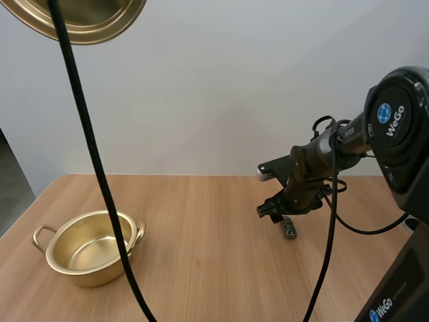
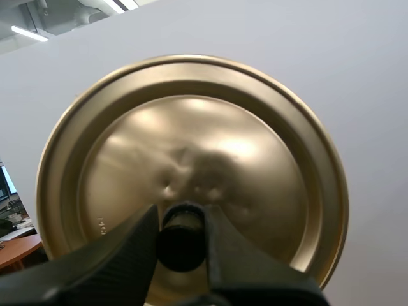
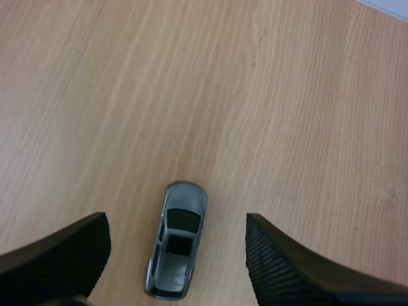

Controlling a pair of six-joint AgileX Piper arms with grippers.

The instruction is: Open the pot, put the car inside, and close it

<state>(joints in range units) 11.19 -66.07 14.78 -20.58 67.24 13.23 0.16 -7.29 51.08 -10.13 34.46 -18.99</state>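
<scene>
The gold pot (image 1: 90, 247) stands open and empty at the table's left front. Its gold lid (image 1: 80, 19) hangs high above, at the top left of the high view. My left gripper (image 2: 182, 245) is shut on the lid's black knob (image 2: 181, 237), and the lid (image 2: 191, 172) shows its top side to the wrist camera. A small grey toy car (image 3: 176, 240) lies on the wood between the spread fingers of my right gripper (image 3: 175, 252), which is open just above it. In the high view the right gripper (image 1: 280, 213) hovers over the car (image 1: 289, 229) at the table's right.
The wooden table (image 1: 201, 268) stretches bare between the pot and the car. A white wall stands behind it. My right arm (image 1: 395, 134) reaches in from the right edge.
</scene>
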